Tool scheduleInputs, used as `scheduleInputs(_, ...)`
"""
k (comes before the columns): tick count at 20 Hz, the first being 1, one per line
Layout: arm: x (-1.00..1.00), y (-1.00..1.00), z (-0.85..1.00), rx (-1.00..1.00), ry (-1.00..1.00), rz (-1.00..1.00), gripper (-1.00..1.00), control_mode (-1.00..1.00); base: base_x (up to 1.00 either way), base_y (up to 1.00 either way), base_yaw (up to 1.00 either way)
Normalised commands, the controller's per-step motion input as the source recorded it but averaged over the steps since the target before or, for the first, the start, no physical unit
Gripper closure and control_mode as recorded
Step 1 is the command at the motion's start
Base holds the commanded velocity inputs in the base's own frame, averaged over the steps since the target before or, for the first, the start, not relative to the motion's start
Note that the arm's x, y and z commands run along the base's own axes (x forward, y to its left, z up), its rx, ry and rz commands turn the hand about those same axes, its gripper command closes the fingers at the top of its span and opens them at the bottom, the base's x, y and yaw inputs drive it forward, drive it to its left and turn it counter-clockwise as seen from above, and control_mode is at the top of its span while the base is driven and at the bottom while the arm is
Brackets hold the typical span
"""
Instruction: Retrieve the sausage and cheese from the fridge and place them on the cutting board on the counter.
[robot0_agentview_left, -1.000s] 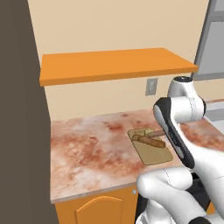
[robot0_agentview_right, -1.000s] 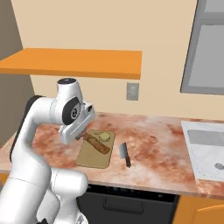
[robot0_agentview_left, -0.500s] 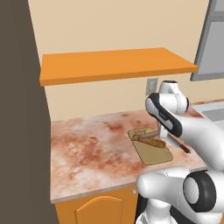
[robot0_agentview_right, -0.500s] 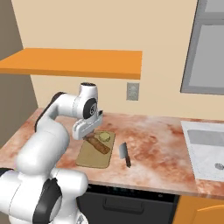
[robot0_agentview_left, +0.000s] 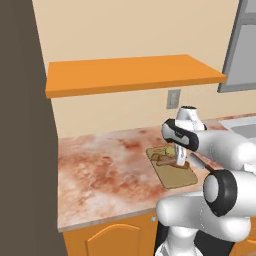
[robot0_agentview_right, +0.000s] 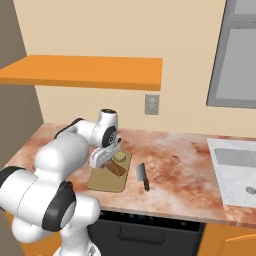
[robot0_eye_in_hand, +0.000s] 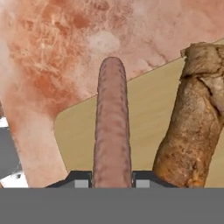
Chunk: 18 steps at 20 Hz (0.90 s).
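Note:
In the hand view my gripper (robot0_eye_in_hand: 112, 181) is shut on the sausage (robot0_eye_in_hand: 112, 127), a smooth reddish-brown link that sticks out ahead between the fingertips (robot0_eye_in_hand: 81, 180). It hangs just above the tan cutting board (robot0_eye_in_hand: 148, 109), near the board's corner. The hand (robot0_agentview_right: 101, 157) is low over the board (robot0_agentview_right: 106, 181) on the marbled counter (robot0_agentview_right: 175, 165). The pale yellow cheese (robot0_agentview_right: 119, 156) lies on the board beside the hand. The fridge is out of view.
A lumpy brown piece of food (robot0_eye_in_hand: 192, 127) lies on the board right of the sausage, also visible from the base (robot0_agentview_right: 116, 169). A cleaver (robot0_agentview_right: 142, 175) rests on the counter right of the board. A sink (robot0_agentview_right: 235, 170) is at far right, and an orange shelf (robot0_agentview_right: 85, 70) hangs above.
The arm has folded down and forward, its elbow dropping, and the hand has sunk lower over the board. The sausage stays in the grip.

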Motion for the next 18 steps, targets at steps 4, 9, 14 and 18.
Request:
scheduleInputs(4,0.00,-0.10,-0.54,0.01,0.00,0.00,1.00,-1.00,0.00,0.00,0.00)
scheduleInputs(9,0.00,-0.09,-0.50,0.02,0.00,0.00,1.00,-1.00,0.00,0.00,0.00)
scheduleInputs(14,0.01,-0.12,-0.34,0.03,0.00,0.00,-1.00,-1.00,0.00,0.00,0.00)
scheduleInputs(18,-0.24,-0.23,0.14,0.09,-0.06,0.00,-1.00,-1.00,0.00,0.00,0.00)
